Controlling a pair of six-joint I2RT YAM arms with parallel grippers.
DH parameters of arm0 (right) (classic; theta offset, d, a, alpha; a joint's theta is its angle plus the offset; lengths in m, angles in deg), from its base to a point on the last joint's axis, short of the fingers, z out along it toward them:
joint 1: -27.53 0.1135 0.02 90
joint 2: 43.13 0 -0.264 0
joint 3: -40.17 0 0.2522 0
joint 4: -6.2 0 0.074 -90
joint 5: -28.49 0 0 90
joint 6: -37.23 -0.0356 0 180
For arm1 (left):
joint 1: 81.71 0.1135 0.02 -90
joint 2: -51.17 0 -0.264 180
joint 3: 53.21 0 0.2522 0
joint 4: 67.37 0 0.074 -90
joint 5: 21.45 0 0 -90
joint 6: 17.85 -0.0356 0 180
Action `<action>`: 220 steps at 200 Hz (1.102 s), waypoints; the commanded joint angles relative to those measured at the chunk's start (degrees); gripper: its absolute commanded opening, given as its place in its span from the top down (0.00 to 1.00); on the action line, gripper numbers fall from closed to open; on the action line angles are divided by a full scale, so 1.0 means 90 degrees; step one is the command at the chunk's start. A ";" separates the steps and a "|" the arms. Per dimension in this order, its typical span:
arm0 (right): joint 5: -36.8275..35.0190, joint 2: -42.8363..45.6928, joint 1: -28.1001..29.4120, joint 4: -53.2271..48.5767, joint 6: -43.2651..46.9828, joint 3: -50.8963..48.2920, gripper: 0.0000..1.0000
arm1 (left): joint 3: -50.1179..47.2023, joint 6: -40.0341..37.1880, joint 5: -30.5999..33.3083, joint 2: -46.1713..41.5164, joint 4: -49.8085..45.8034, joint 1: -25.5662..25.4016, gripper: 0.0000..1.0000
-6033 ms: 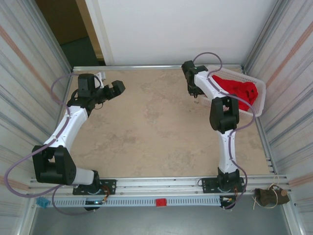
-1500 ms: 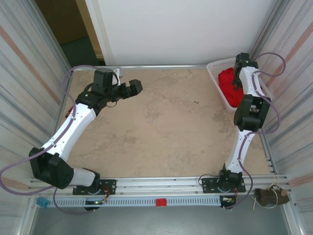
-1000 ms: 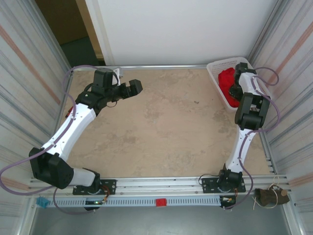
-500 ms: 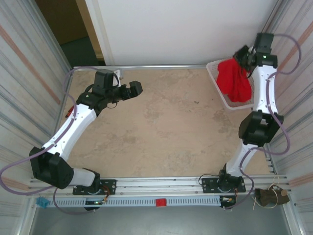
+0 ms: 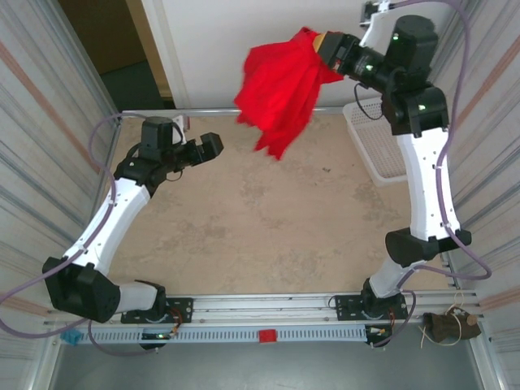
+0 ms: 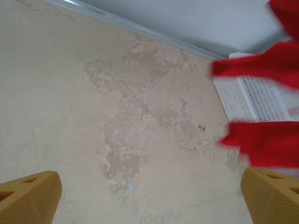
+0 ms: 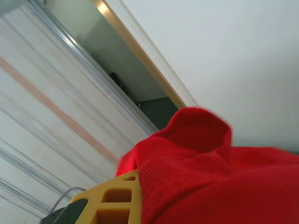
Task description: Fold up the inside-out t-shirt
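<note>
Your tan, mottled table (image 5: 268,219) lies under both arms. Your right arm (image 5: 422,162) stands tall at the far right, reaching up and back toward the white wall (image 5: 244,49). The t-shirt (image 5: 280,89) hangs from it in the air, bunched, high above the table's far edge and left of the basket (image 5: 378,150), touching neither. The basket sits in the far right corner. Your right gripper (image 5: 327,45) is clamped on the t-shirt's top; its wrist view has red cloth pressed against a yellow finger (image 7: 117,196). Your left gripper (image 5: 213,145) hovers over the far left of the table, jaws spread wide, its fingers (image 6: 29,196) at opposite lower corners of its view with table between them.
</note>
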 commanded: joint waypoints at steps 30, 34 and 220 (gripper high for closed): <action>-0.0798 -0.0313 0.0589 0.1096 -0.0005 -0.3324 1.00 | -0.0708 -0.0124 -0.0053 -0.0374 0.0177 0.0318 0.01; -0.0860 -0.0334 0.0598 0.1202 -0.0006 -0.3610 0.99 | -0.0760 -0.0119 -0.0087 -0.0385 0.0184 0.0362 0.01; -0.3964 -0.0434 0.3270 0.0940 0.0149 -0.7593 0.24 | -0.1872 0.0578 0.0483 0.1674 0.1449 -0.0700 0.01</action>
